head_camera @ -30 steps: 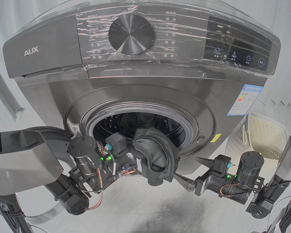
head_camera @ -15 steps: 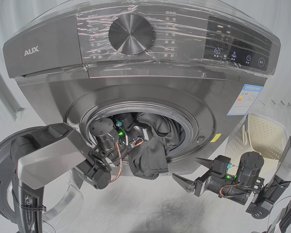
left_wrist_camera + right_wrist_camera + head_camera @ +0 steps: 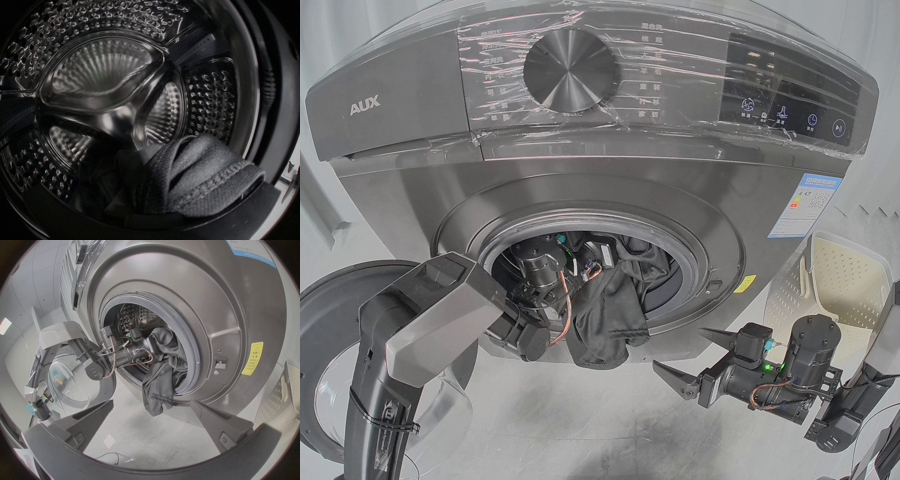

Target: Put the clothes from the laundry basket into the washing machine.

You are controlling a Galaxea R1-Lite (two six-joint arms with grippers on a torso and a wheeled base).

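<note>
A dark garment (image 3: 609, 312) lies over the lower rim of the washing machine's round opening (image 3: 709, 275); part of it hangs down outside and part reaches into the drum. My left gripper (image 3: 612, 255) is inside the opening, shut on the garment's upper folds, which cover its fingers. The left wrist view looks into the steel drum (image 3: 103, 72), with the dark cloth (image 3: 193, 178) bunched close below. My right gripper (image 3: 680, 349) hangs open and holds nothing, low in front of the machine and right of the hanging cloth. From the right wrist, the garment (image 3: 159, 380) droops over the rim.
The machine's door (image 3: 331, 350) stands swung open at the left, behind my left arm. A cream laundry basket (image 3: 850, 281) stands at the machine's right side. Grey floor (image 3: 581, 425) lies bare below the opening.
My left arm has pushed down and forward into the drum opening, carrying the garment from in front of the machine onto the rim. My right arm has barely moved.
</note>
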